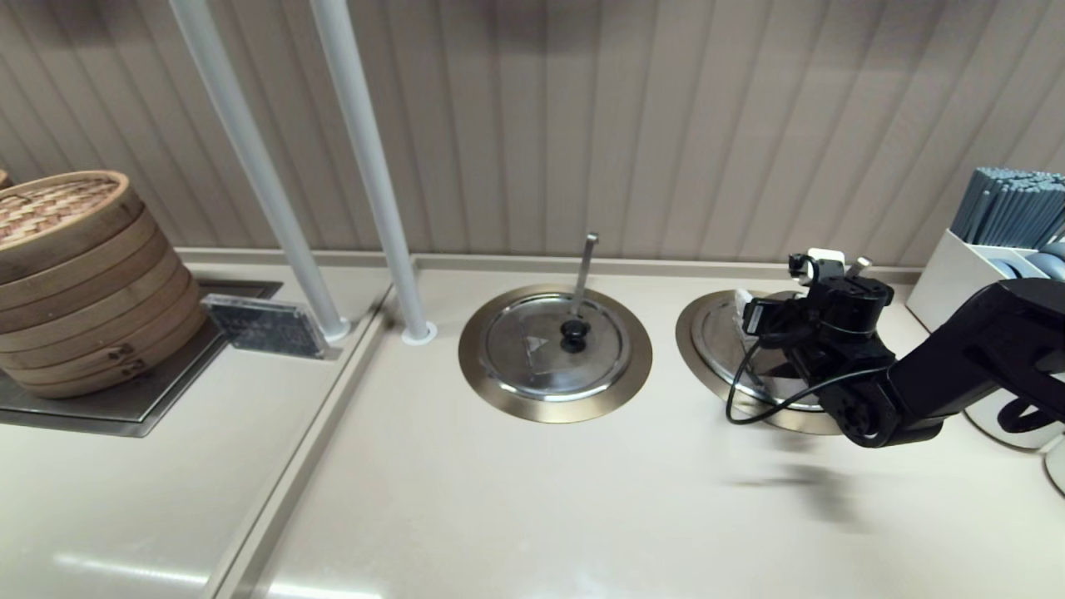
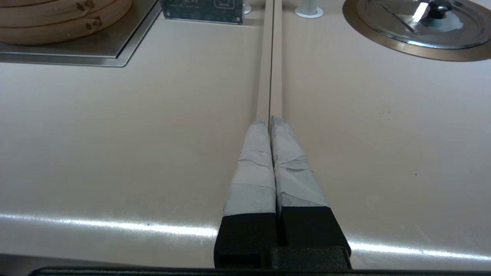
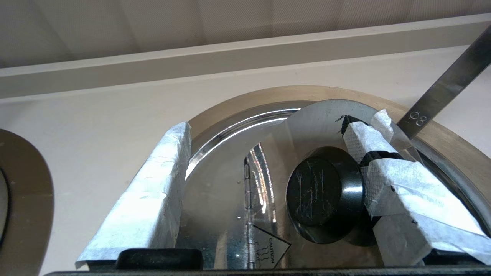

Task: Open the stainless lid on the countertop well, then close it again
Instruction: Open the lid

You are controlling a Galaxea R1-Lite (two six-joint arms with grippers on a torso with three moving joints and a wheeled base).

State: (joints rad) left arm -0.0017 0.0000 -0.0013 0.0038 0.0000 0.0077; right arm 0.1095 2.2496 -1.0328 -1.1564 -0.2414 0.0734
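— Beige countertop (image 1: 516, 499), what sits in it?
— Two ringed wells. The countertop well (image 3: 452, 142) on the robot's right carries the stainless lid (image 3: 226, 184), its hinged half partly raised, its ladle handle (image 3: 448, 86) slanting off sideways. The twin lid (image 1: 555, 346) lies to its left.
— And the right gripper (image 3: 276, 161)?
— Over that lid, jaws spread wide around the black knob (image 3: 320, 193), one taped finger (image 3: 387, 168) just beside it, gripping nothing.
— The left gripper (image 2: 268, 126)?
— Parked low over the counter, fingers pressed together, empty.

Beige countertop (image 1: 516, 499): steamer stack (image 1: 75, 274), chopstick box (image 1: 965, 274).
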